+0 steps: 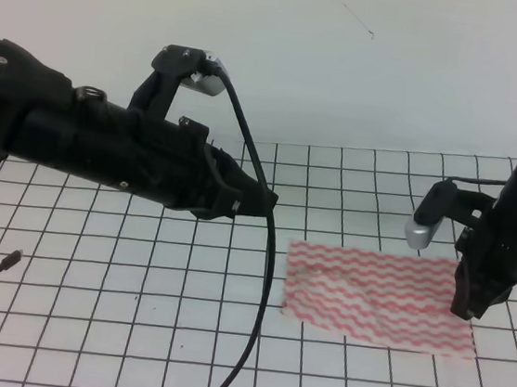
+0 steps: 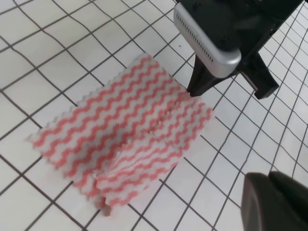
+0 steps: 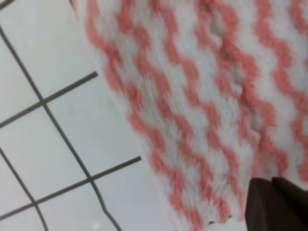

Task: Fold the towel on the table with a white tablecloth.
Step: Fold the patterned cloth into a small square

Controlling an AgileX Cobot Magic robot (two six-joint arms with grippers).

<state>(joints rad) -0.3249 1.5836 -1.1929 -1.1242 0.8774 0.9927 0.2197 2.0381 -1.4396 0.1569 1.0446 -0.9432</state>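
Observation:
The towel (image 1: pixel 378 296), striped pink-red and white, lies mostly flat on the white tablecloth (image 1: pixel 131 328) that covers the table, right of centre. The towel's (image 2: pixel 125 130) end nearer the left arm has a small raised fold. My right gripper (image 1: pixel 464 312) points down onto the towel's right edge. In the left wrist view its dark fingertip (image 2: pixel 196 89) touches that edge. Seen from the right wrist, its fingers (image 3: pixel 279 204) are pressed together against the towel (image 3: pixel 207 96). My left gripper (image 1: pixel 269 200) hovers shut above the cloth, left of the towel, holding nothing.
A black cable (image 1: pixel 261 297) hangs from the left arm down to the front edge. Another thin cable end (image 1: pixel 8 263) lies at the far left. A plain wall stands behind the table.

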